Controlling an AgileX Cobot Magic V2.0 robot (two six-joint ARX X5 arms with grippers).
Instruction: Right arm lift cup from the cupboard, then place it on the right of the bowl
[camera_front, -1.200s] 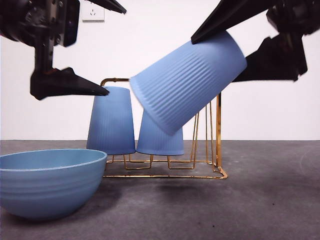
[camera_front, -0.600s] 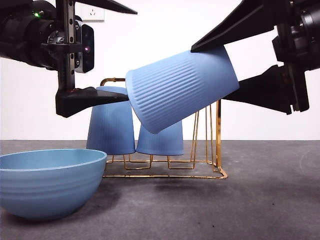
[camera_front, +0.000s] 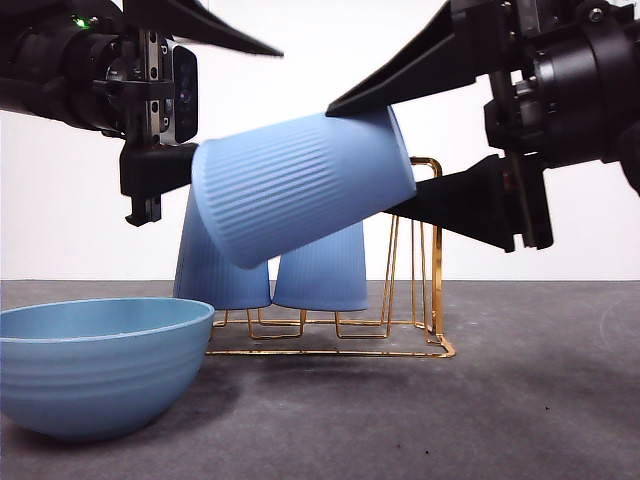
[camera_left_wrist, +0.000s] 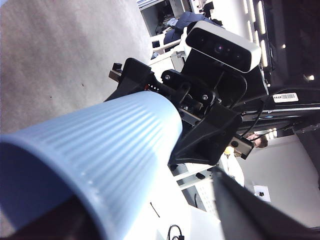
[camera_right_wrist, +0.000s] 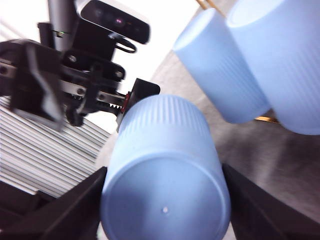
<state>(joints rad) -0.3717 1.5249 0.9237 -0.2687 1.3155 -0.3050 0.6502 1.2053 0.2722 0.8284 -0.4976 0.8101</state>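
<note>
My right gripper (camera_front: 360, 160) is shut on the cup (camera_front: 300, 185), a ribbed periwinkle tumbler. It holds the cup by its closed end, tilted nearly sideways in the air, in front of the gold wire cupboard (camera_front: 437, 260) and above and to the right of the bowl (camera_front: 95, 365). In the right wrist view the cup (camera_right_wrist: 165, 165) sits between my jaws. My left gripper (camera_front: 250, 120) is open, one jaw inside the cup's mouth and the other outside. The left wrist view shows the cup's wall between the jaws, with a gap at one jaw.
Two more blue cups (camera_front: 215, 270) (camera_front: 325, 270) stand upside down on the cupboard, and they show in the right wrist view (camera_right_wrist: 220, 75) (camera_right_wrist: 285, 60). The grey table (camera_front: 540, 400) stretches to the right of the bowl and in front of the cupboard.
My right gripper has carried the cup left and slightly lower. My left gripper has moved right, so its jaws now straddle the cup's rim.
</note>
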